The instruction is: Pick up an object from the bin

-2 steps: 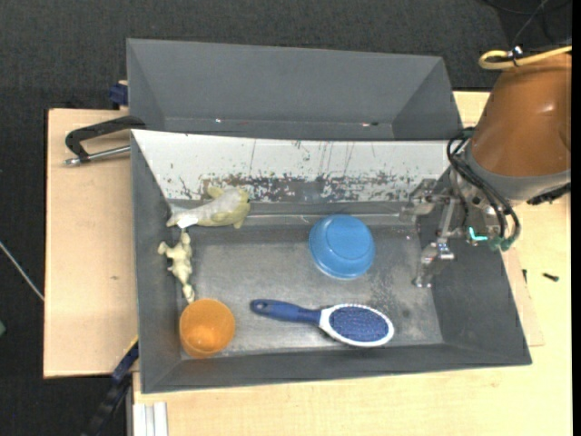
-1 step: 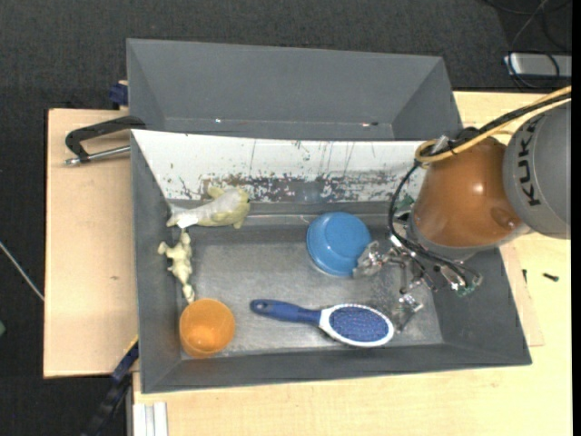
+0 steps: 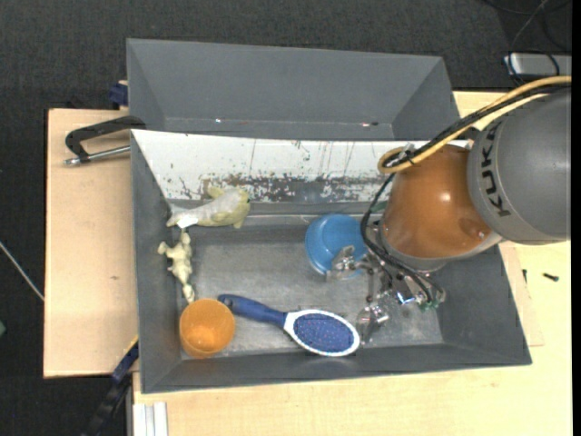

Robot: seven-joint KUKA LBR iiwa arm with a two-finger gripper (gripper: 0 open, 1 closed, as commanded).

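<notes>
Orange wrist cover over tool, spread or pressed: cannot tell; perhaps touching blue brush head, near bin front wall.

Grey arm link marked KUKA; orange wrist cover; yellow-black cables; metal hand.

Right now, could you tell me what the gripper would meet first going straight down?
The gripper would probably meet bare bin floor beside the blue brush head, though depth is unclear.
</notes>
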